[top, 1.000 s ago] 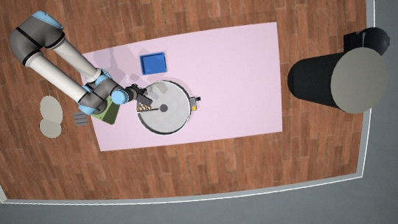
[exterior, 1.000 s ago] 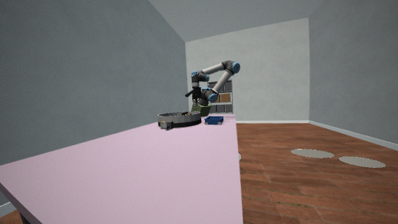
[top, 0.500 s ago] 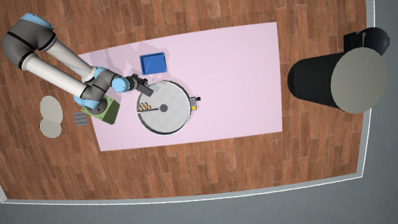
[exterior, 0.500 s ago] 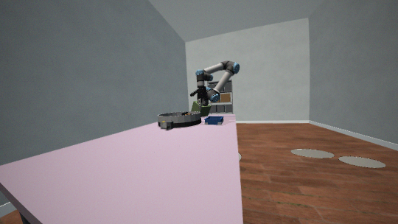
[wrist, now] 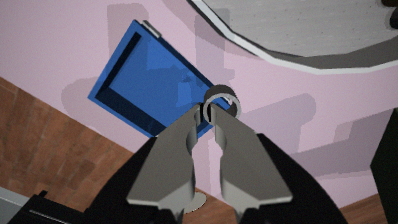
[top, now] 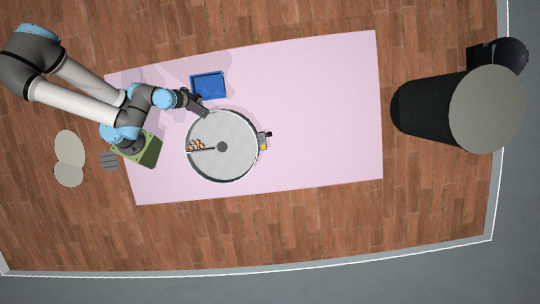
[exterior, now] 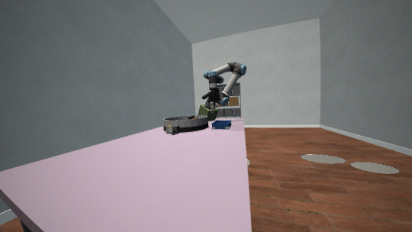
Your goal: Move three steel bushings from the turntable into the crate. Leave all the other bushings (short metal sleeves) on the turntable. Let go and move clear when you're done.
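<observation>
My gripper [top: 204, 113] [exterior: 213, 110] [wrist: 205, 104] is pinching nearly closed on the wall of one grey steel bushing [wrist: 230, 112]; the thin wall is sitting between my fingertips, the ring hanging off them. In the wrist view this bushing is overlapping the near edge of the blue crate [top: 208, 85] [exterior: 221, 124] [wrist: 155, 75], but I'm judging it is up above the surface [top: 320, 110] [exterior: 152, 172] [wrist: 40, 45], not inside. Crate is showing no bushings on its visible floor, so I'm counting this as the first of three, carry stage.

Next to the crate, the turntable [top: 235, 125] [exterior: 191, 123] [wrist: 320, 70] is holding a small cluster of bushings [top: 199, 144] against its divider [top: 202, 149]; some are looking orange, and I can't count the steel ones from here.

Next move: I'm needing to shift further over the crate, clear its wall, lower, then open. Letting go too early is risking a drop on the rim or outside. The thin-wall grip is probably letting the ring swivel, so I'm wanting a gentle descent. After that, two more steel ones are waiting, orange ones staying put.
</observation>
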